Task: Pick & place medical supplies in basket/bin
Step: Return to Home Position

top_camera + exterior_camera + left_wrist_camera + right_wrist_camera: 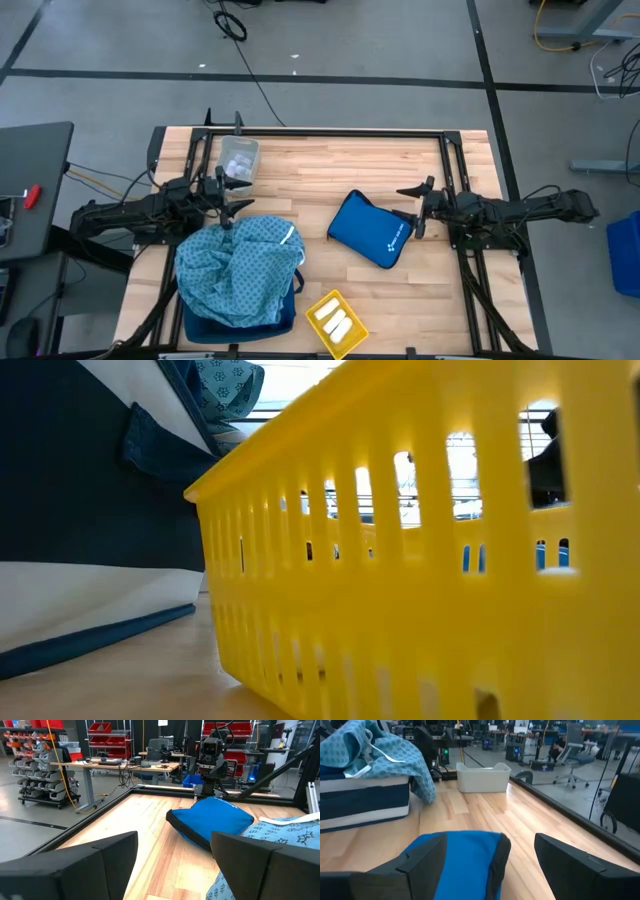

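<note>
Wide and empty, the left pincer (231, 196) is seen left of centre in the high view, just beside the cloth (238, 265); the cloth is heaped over the blue bin (240, 325) at lower left; white packets (336, 322) are held in the yellow bin (313, 306) at bottom centre; the right pincer (410, 208), also wide and empty, is seen right of centre beside the pouch (368, 230) on the tabletop (320, 170).

The yellow basket (400, 560) is cut off by the low view's edges. From above, the blue bin (240, 328) is mostly covered by the light-blue cloth (240, 265), and about three white packets (335, 322) can be made out.
</note>
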Controlling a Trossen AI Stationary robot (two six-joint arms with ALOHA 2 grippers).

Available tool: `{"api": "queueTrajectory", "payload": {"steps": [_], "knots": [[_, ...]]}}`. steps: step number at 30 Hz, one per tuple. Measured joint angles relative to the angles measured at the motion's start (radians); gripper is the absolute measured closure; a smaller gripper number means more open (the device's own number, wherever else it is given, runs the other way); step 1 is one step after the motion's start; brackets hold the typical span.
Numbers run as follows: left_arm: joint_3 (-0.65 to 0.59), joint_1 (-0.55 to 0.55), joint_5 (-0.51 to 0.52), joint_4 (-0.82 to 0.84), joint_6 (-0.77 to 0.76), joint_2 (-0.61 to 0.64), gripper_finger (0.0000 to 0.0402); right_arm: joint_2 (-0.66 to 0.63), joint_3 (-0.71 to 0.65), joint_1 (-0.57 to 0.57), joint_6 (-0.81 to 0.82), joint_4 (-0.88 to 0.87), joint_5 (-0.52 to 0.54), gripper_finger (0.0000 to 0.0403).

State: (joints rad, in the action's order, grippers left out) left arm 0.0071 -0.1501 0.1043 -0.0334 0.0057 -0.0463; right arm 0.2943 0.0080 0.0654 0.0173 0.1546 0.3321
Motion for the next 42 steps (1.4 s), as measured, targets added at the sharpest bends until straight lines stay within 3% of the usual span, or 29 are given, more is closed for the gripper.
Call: {"api": "queueTrajectory", "payload": {"steps": [6,20,27,42], "knots": [[0.0,0.0,0.001,0.0,0.084,0.0,0.0146,0.0,0.0,0.0,-0.014,-0.028,0.0,0.0094],[-0.001,0.0,-0.003,-0.005,0.065,0.0,0.0146,0.0,0.0,0.0,-0.014,-0.033,-0.002,0.0094],[-0.001,0.0,-0.004,-0.023,0.065,0.0,0.0146,0.0,0.0,0.0,-0.166,-0.033,-0.002,0.0094],[-0.001,0.0,-0.007,-0.044,0.065,0.0,0.0146,0.0,0.0,0.0,-0.188,-0.033,-0.002,0.0094]]}}
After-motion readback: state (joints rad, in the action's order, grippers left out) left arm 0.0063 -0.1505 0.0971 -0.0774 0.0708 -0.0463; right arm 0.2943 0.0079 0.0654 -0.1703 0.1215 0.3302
